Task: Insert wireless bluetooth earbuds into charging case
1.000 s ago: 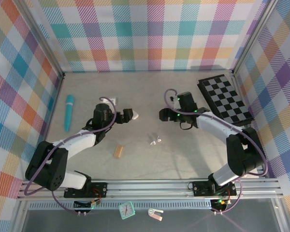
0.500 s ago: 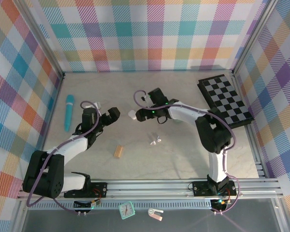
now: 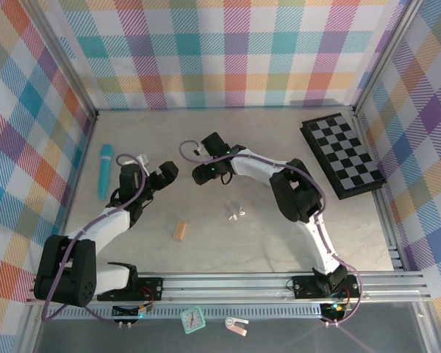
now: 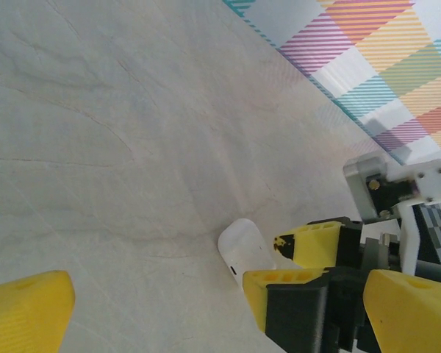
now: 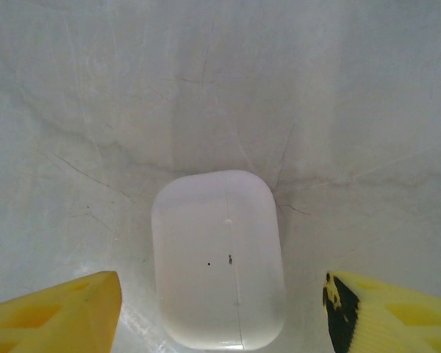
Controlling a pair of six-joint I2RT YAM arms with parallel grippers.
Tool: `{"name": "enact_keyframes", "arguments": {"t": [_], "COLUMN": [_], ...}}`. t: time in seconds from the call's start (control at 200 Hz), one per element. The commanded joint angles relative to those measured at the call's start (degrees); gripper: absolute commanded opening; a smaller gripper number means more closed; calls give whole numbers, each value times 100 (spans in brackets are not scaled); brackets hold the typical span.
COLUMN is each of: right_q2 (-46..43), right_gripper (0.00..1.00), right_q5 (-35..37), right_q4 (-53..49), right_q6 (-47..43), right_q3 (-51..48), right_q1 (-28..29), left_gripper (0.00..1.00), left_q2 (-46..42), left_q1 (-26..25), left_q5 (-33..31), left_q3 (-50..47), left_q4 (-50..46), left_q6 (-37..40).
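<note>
The wireless bluetooth earbuds (image 3: 237, 214) are tiny white bits lying close together on the bare bench (image 3: 279, 243), near the middle. No hand is touching them. They look very light, hard and smooth. I think they would slide or pop away if they were pinched too hard. The best hold is probably a soft pinch across the sides of one bud, with only the tips of the fingers.

The white charging case (image 5: 219, 257) lies flat on the bench. From the case, the buds are between 4 and 5 o'clock, well apart. The case is round at the corners and shiny, so it may be slippery too. Its lid looks shut, so I think it has to be opened first.

The right hand (image 3: 203, 173) is right over the case. Its fingers are spread, one on each side, and do not touch it. The left hand (image 3: 165, 175) is at 9 o'clock from it, wide open and holding nothing.

A tan block (image 3: 180, 230) lies at about 8 o'clock from the buds. A checkered board (image 3: 342, 154) is at 2 o'clock.
</note>
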Motion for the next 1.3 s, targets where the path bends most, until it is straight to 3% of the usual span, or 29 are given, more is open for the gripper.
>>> {"name": "enact_keyframes", "arguments": {"t": [0.0, 0.635, 0.82, 0.965, 1.16, 1.295], "right_q2": [158, 248, -445, -1277, -2280, -2856], "right_gripper": [67, 45, 43, 42, 43, 43], "right_q5": [130, 307, 338, 228, -241, -686], "right_q4": [-357, -390, 307, 1088, 1505, 1530], "right_q6": [-197, -300, -406, -753, -1420, -1576], "right_q3": [226, 218, -585, -1600, -2635, -3090], "right_q1": [50, 92, 96, 98, 102, 96], "left_gripper": [100, 100, 100, 100, 100, 90], "left_q2": [-107, 118, 141, -93, -213, -19], "left_q1": [110, 155, 153, 140, -25, -359], "left_q5": [136, 559, 872, 1181, 2104, 2755], "left_q3": [-65, 77, 300, 593, 944, 1092], "left_q4": [-109, -62, -381, -1185, -1997, -1981], "left_q6": [-124, -147, -96, 154, 399, 159]}}
